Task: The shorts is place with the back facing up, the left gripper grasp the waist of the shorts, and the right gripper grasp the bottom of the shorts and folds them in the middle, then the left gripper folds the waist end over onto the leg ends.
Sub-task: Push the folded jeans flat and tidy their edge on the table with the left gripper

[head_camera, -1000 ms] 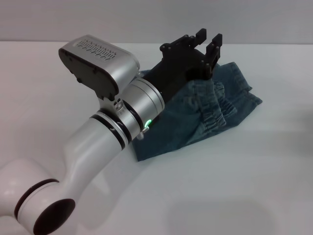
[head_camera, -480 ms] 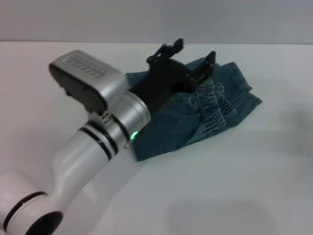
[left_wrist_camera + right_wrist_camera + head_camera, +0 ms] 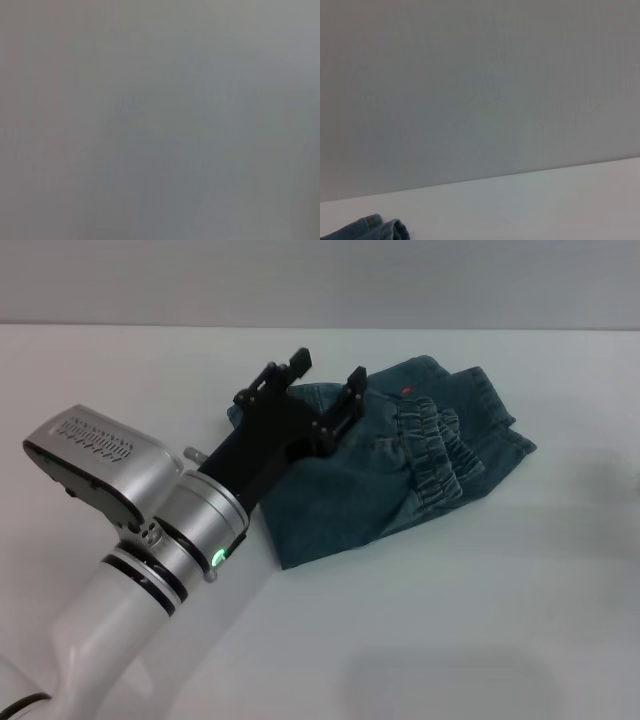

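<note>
The shorts [image 3: 400, 465] lie folded into a compact denim bundle on the white table, right of centre in the head view. The ruffled waist of the shorts [image 3: 440, 452] rests on top, toward the bundle's right side, over the leg ends, which stick out past it. My left gripper [image 3: 328, 388] hovers open over the bundle's left part, with nothing between its fingers. A corner of the shorts [image 3: 375, 229] shows in the right wrist view. The right gripper is out of view. The left wrist view shows only grey.
The white table [image 3: 480, 620] spreads around the bundle, with a grey wall [image 3: 320, 280] behind it. My left arm [image 3: 150, 540] crosses the table's left half.
My left gripper has drawn back to the left, away from the waist end, and the arm has dropped lower. The folded shorts stay where they were.
</note>
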Controlling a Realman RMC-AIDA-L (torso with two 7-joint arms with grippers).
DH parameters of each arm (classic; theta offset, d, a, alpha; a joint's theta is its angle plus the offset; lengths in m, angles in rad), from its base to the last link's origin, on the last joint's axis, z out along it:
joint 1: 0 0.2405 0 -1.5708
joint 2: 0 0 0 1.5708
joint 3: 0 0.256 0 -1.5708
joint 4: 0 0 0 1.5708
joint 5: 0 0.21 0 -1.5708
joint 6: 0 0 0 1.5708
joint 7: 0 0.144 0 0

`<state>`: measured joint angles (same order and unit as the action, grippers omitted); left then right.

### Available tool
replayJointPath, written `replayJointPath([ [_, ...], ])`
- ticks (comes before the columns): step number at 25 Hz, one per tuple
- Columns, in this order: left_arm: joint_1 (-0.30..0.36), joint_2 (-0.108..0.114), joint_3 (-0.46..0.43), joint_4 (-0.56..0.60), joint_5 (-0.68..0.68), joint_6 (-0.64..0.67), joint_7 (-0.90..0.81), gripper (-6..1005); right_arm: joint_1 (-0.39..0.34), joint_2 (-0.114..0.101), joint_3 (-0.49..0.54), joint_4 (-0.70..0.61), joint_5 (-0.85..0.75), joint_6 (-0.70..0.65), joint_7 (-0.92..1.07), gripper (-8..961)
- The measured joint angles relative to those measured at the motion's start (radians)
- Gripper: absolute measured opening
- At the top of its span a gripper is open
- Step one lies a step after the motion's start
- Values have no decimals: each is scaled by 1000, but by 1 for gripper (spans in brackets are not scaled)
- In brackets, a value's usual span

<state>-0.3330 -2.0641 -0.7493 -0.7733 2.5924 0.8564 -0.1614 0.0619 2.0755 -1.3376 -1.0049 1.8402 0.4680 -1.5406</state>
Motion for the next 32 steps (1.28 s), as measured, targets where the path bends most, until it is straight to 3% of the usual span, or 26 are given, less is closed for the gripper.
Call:
replayJointPath([
  [9, -56, 1, 58, 84, 76, -39, -143, 538, 17, -1, 0, 5, 1, 5, -1, 67],
  [14, -51, 4, 93, 86, 80, -111, -237, 309, 19, -2, 0, 6, 1, 7, -1, 68],
  [21, -51, 2, 110, 92, 80, -217, -304, 76, 19, -2, 0, 5, 1, 10, -1, 70],
  [27, -56, 1, 114, 98, 80, -245, -332, -2, 20, -2, 1, 4, 1, 11, -1, 72],
  [32, -61, 3, 90, 101, 79, -291, -337, 5, 19, -2, 1, 2, 1, 11, -1, 74],
])
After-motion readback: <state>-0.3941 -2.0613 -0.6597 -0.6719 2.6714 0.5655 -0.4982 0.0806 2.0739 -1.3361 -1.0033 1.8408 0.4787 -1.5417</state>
